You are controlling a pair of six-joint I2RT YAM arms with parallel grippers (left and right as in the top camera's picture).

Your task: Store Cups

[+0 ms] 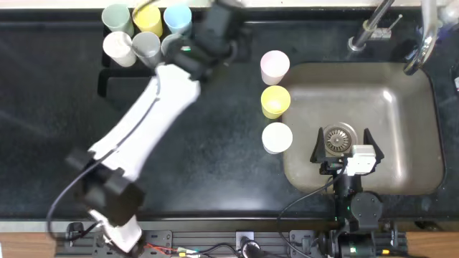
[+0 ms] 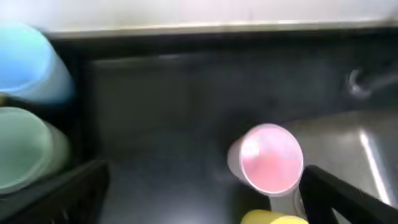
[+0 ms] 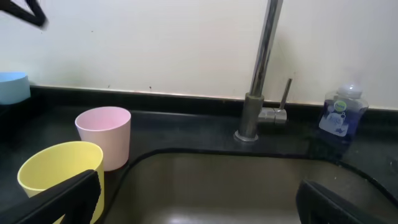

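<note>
Three cups stand in a row on the dark counter beside the sink: a pink cup (image 1: 274, 66), a yellow cup (image 1: 275, 101) and a white cup (image 1: 277, 137). At the back left several more cups are grouped, among them a green cup (image 1: 116, 16), a blue cup (image 1: 177, 18) and a grey cup (image 1: 145, 45). My left gripper (image 2: 202, 205) hangs open and empty between that group and the pink cup (image 2: 272, 158). Over the sink drain my right gripper (image 1: 344, 141) is open and empty, facing the back of the sink, with the pink cup (image 3: 106, 137) and yellow cup (image 3: 59, 174) off to the left.
The steel sink (image 1: 401, 107) takes up the right side, with a tap (image 3: 258, 81) and a soap bottle (image 3: 341, 115) behind it. A dark tray (image 1: 104, 79) lies under the back-left cups. My left arm (image 1: 150, 115) crosses the counter diagonally.
</note>
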